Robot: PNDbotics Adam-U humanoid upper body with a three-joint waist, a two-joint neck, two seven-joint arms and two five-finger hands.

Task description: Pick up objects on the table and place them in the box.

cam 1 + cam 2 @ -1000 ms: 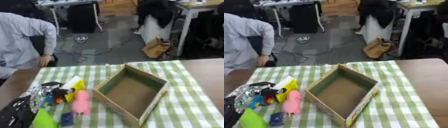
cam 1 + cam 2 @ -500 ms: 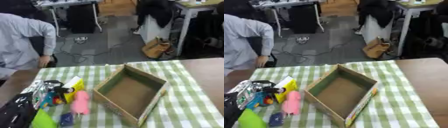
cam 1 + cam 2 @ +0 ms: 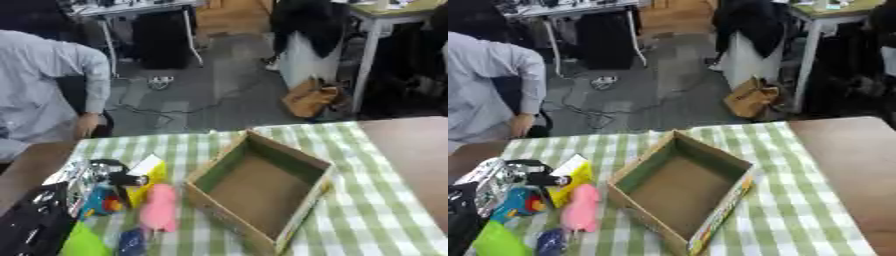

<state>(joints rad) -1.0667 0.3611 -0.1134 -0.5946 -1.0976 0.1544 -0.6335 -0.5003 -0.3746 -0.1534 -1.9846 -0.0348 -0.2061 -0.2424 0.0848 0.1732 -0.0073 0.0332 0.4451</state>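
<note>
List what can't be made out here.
- Left hand: in view left of the box in both eye views; its fingers are unreadable.
- Right hand: in no view.
- Small blue thing: blurred, cut by the bottom edge.
- Box near inner wall: hidden by its own rim.
- Silver packet: print unreadable.

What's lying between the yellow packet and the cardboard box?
In both views a pink object lies between the yellow packet and the box.

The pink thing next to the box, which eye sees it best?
The right eye view: the pink thing lies whole beside the cardboard box, clear of the picture's edge. The left eye view shows it whole too, at about the same height.
</note>
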